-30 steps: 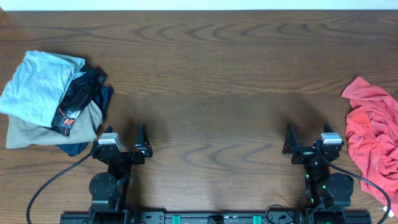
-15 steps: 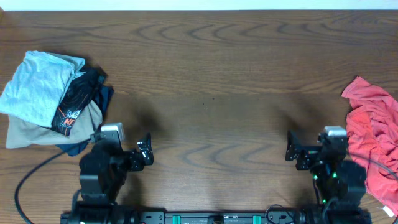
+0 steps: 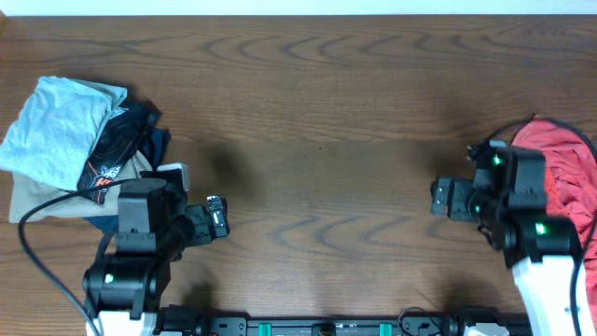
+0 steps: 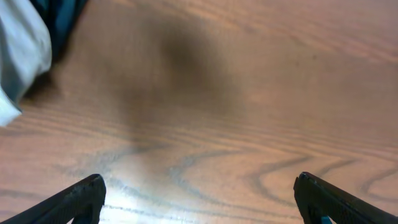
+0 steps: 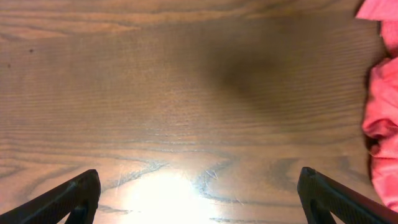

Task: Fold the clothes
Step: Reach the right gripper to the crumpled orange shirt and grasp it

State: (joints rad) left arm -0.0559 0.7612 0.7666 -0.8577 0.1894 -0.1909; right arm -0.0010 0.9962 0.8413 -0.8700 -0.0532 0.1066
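Note:
The red-orange T-shirt (image 3: 565, 177) lies crumpled at the table's right edge, partly hidden by my right arm. Its edge also shows at the right side of the right wrist view (image 5: 380, 106). No lettering or tag shows. My right gripper (image 3: 438, 199) is open and empty over bare wood, left of the shirt; in its wrist view (image 5: 199, 193) the fingers are spread wide. My left gripper (image 3: 216, 220) is open and empty above bare wood near the front left; its wrist view (image 4: 199, 196) shows both fingers far apart.
A stack of folded garments (image 3: 70, 154) sits at the left: light blue-grey on top, black, tan and navy beneath. Its corner shows in the left wrist view (image 4: 25, 50). The wooden table (image 3: 317, 121) spans the view. A cable (image 3: 42, 261) trails from the left arm.
Both grippers have turned nearly in place. The right arm has swung toward the red-orange shirt; the left arm has moved slightly toward the stack.

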